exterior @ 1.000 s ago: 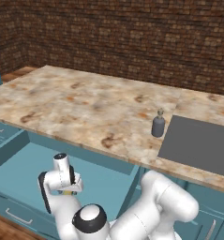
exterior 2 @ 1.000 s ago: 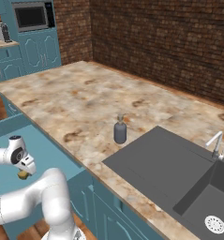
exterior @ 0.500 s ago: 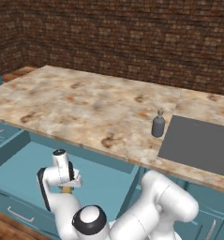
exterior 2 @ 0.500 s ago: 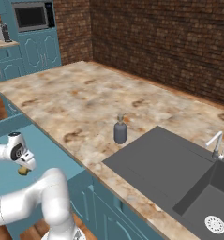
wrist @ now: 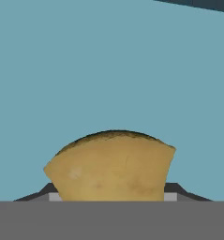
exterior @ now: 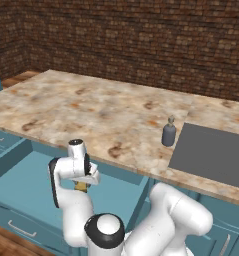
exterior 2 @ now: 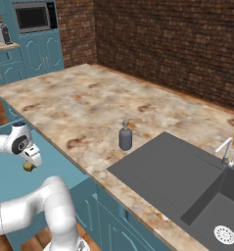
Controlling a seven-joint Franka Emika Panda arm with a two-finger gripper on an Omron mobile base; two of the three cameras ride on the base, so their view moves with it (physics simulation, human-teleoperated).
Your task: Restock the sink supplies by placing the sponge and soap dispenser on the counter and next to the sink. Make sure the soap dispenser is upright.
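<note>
In the open teal drawer (exterior: 21, 175) below the counter (exterior: 91, 110), my gripper (exterior: 82, 185) points down and is shut on the tan-yellow sponge (exterior: 81, 187). The hand view has the sponge (wrist: 111, 166) squeezed between the two dark fingertips (wrist: 172, 190), with the drawer floor behind it. From the right the sponge (exterior 2: 27, 167) peeks out under the gripper (exterior 2: 29, 164). The grey-blue soap dispenser (exterior: 168, 133) stands upright on the counter (exterior 2: 79, 103), just left of the dark grey sink (exterior: 211, 155). The dispenser (exterior 2: 125, 136) is untouched beside the sink (exterior 2: 172, 171).
The drawer's front and side walls (exterior 2: 6, 179) surround the hand. A faucet (exterior 2: 225, 151) rises at the sink's far side. A brick wall runs behind the counter. A microwave (exterior 2: 33, 17) sits in the teal cabinets at far left.
The jaws have stayed closed on the sponge, and the hand has risen slightly in the drawer. The soap dispenser has not moved.
</note>
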